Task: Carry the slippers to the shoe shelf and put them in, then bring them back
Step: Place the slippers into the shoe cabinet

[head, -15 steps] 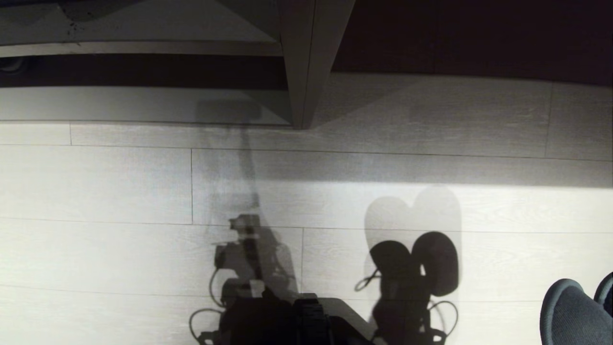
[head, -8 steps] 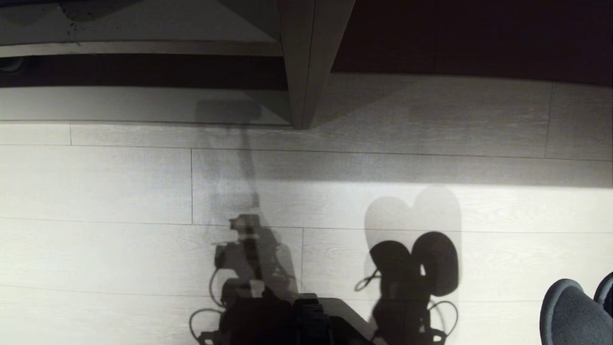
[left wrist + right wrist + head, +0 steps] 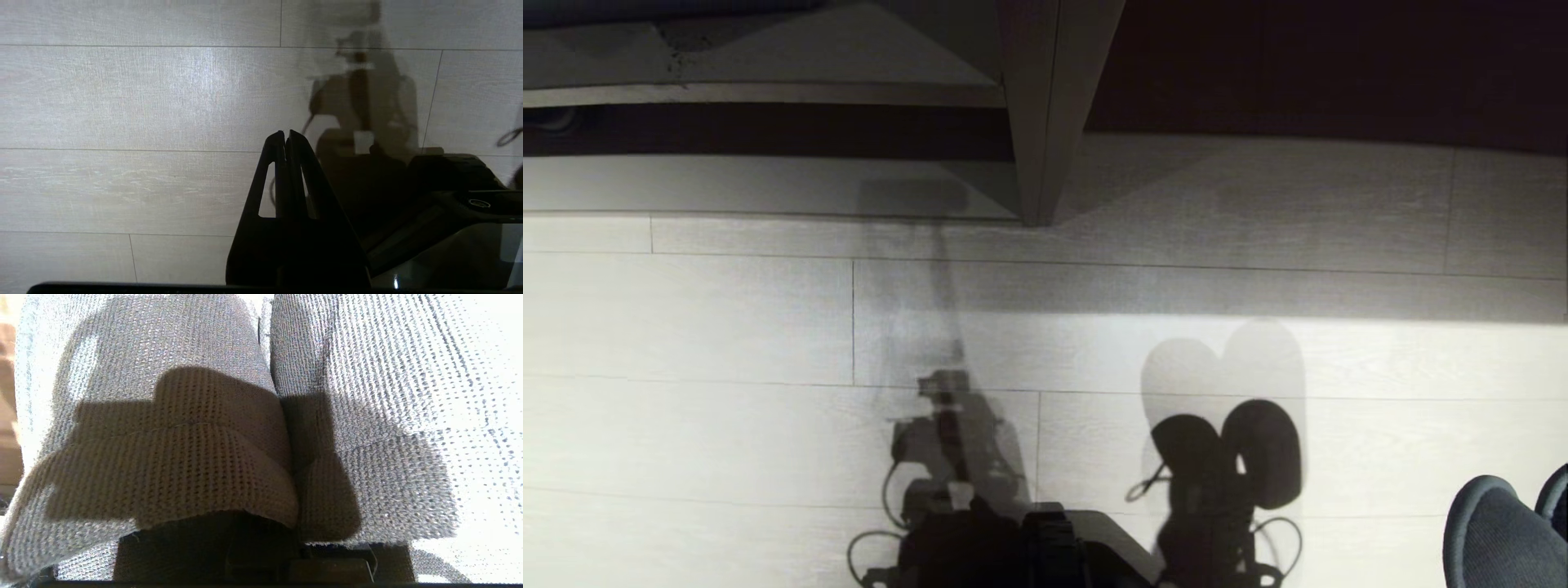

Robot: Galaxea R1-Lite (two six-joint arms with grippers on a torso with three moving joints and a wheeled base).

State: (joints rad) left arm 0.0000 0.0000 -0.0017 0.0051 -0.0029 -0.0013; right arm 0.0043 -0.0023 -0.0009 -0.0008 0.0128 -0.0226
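The slippers [image 3: 1494,535], dark blue-grey knit fabric, hang at the lower right corner of the head view, above the floor. The same slippers [image 3: 204,457] fill the right wrist view side by side, toes pointing away. My right gripper is shut on them, and its fingers are hidden under the fabric. The shoe shelf [image 3: 768,184] runs along the top of the head view, with pale boards, a dark back and a slanted divider [image 3: 1045,106]. My left gripper [image 3: 285,132] is shut and holds nothing, hanging over bare floor.
Pale wood-plank floor [image 3: 727,425] lies between me and the shelf. My dark base [image 3: 1029,547] sits at the bottom centre. The shadows of my arms and of the slippers [image 3: 1225,457] fall on the planks.
The whole head view has shifted slightly downward, so the camera has moved. The slippers and both grippers hold their places.
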